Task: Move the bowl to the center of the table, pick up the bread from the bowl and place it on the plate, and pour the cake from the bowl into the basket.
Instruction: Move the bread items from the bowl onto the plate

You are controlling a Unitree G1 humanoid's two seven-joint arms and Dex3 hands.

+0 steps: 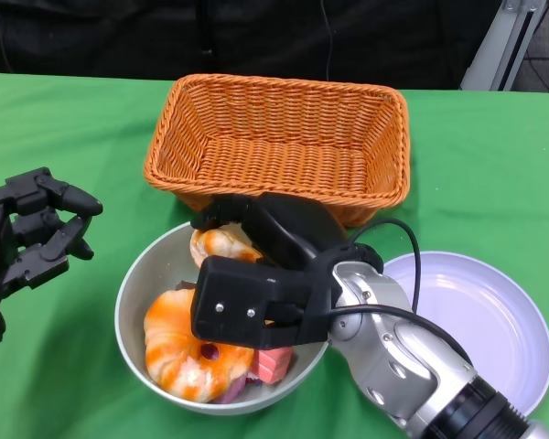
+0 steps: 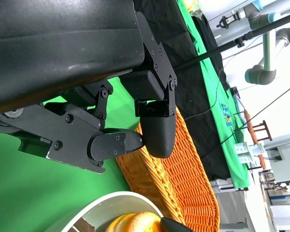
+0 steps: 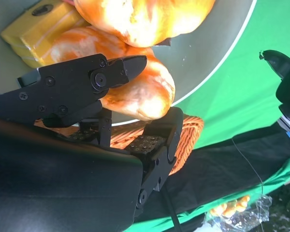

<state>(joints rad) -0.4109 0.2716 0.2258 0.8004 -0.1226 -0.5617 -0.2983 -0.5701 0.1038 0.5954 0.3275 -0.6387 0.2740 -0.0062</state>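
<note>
Under right hand [image 3: 135,92], bread [image 3: 140,94], yellow cake [image 3: 34,29] wrist-view only

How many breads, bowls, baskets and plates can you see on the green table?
Breads: 2, one and another
Bowls: 1
Baskets: 1
Plates: 1
Total: 5

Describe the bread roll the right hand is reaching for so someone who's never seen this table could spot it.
Start at the wicker basket at the back of the green table; the grey bowl sits just in front of it. The roll lies at the bowl's far side, by the right hand; it is smaller than the big orange-and-white bread nearer the front.
</note>
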